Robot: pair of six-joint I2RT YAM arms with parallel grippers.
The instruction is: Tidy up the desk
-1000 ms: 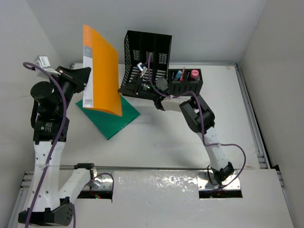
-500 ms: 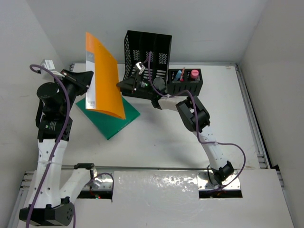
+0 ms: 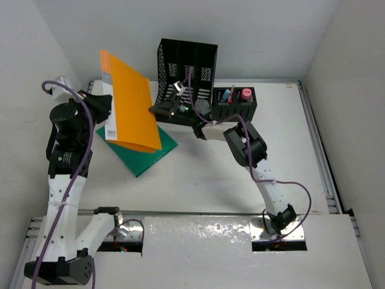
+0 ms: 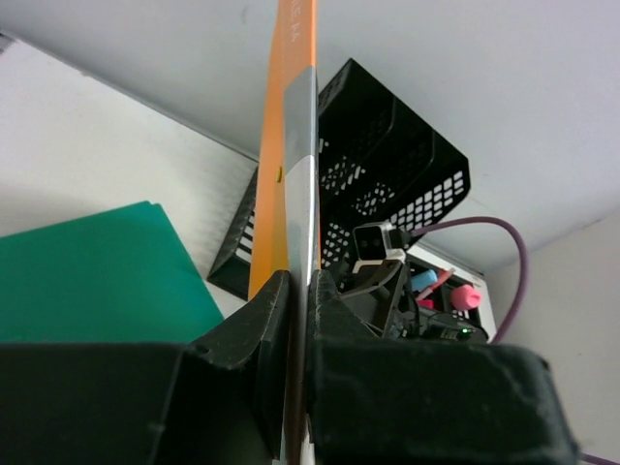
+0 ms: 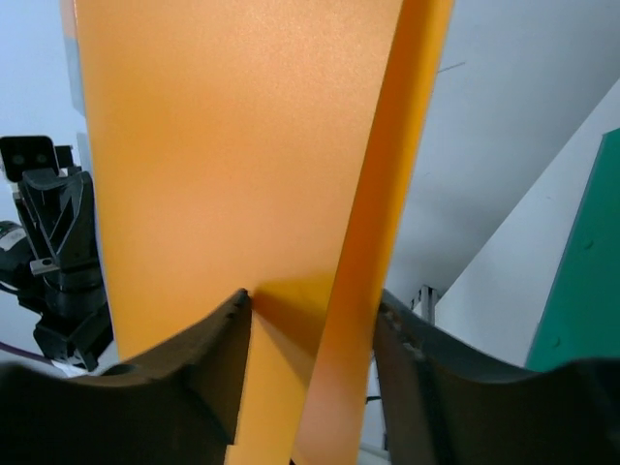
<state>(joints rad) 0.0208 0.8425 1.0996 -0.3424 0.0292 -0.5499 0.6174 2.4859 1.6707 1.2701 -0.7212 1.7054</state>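
Observation:
An orange folder (image 3: 129,108) stands on edge above the desk (image 3: 204,180), over a green folder (image 3: 147,155) lying flat. My left gripper (image 3: 103,108) is shut on the orange folder's left edge; in the left wrist view both fingers (image 4: 271,300) press its spine (image 4: 291,116). My right gripper (image 3: 154,110) reaches in from the right and straddles the folder's other edge (image 5: 223,145). It (image 5: 312,305) is open: the left finger touches the cover, while the right finger (image 5: 407,339) stands a little apart from it.
A black slotted file holder (image 3: 187,63) stands upright just behind the right gripper. A low black organiser (image 3: 236,105) holding pink and blue items sits beside it on the right. Metal rails (image 3: 319,156) run along the desk's right edge.
The orange folder has dropped slightly and tilted. My right gripper has stayed nearly in place at its edge and its jaws have narrowed around it. The left grip is unchanged.

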